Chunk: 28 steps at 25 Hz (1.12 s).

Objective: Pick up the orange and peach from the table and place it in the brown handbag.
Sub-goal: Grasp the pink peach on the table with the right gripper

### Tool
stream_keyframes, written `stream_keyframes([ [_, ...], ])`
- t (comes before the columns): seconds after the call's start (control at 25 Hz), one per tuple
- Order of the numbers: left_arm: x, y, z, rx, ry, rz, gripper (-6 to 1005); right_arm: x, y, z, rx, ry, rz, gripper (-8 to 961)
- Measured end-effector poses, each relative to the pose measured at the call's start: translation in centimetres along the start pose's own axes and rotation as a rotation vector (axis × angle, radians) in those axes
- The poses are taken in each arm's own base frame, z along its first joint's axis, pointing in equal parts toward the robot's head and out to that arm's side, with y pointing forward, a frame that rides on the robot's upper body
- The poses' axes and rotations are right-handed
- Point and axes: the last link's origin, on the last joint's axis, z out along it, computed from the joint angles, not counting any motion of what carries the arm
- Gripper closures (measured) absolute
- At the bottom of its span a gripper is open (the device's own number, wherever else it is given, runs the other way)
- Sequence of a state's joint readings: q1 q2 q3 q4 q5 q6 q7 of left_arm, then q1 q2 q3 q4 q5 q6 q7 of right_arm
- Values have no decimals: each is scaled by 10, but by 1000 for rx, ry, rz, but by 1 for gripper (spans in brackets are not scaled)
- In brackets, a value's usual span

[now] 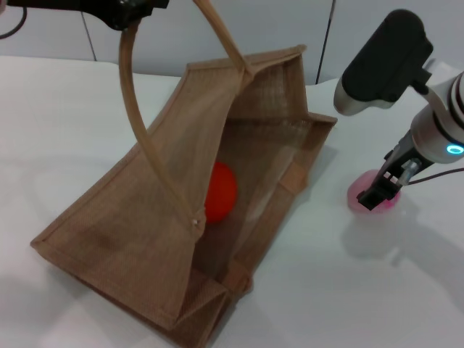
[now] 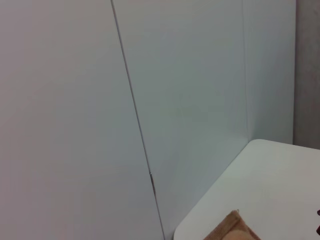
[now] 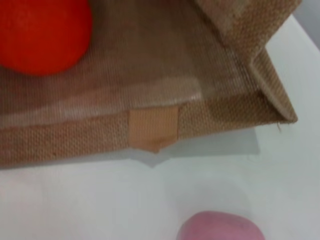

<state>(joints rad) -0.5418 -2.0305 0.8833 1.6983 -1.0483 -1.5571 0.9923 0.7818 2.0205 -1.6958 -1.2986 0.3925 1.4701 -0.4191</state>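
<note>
The brown handbag point(image 1: 167, 239) lies tipped on the white table with its mouth facing right. Its corner shows in the left wrist view point(image 2: 235, 231) and its inside in the right wrist view point(image 3: 165, 65). My left gripper point(image 1: 129, 13), at the top left, is shut on one long handle point(image 1: 138, 123) and holds it up. The orange point(image 1: 221, 190) lies inside the bag and also shows in the right wrist view point(image 3: 42, 32). The peach point(image 1: 360, 194) rests on the table right of the bag. My right gripper point(image 1: 382, 191) is down against the peach, which the right wrist view point(image 3: 220, 229) shows close by.
The white table point(image 1: 65, 130) extends left and in front of the bag. A pale panelled wall point(image 2: 75, 100) stands behind the table's far edge. The bag's held handle point(image 1: 221, 36) arches up over the bag.
</note>
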Motion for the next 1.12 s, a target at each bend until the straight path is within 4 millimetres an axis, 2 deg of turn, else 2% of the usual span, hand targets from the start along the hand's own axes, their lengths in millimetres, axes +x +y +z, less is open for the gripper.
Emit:
stream_keyframes([
  [0.36, 0, 0, 2, -6, -1, 1, 862, 3, -7, 22, -8, 26, 2, 102],
  [1.12, 0, 0, 6, -21, -3, -8, 861, 9, -15, 45, -9, 56, 28, 102],
])
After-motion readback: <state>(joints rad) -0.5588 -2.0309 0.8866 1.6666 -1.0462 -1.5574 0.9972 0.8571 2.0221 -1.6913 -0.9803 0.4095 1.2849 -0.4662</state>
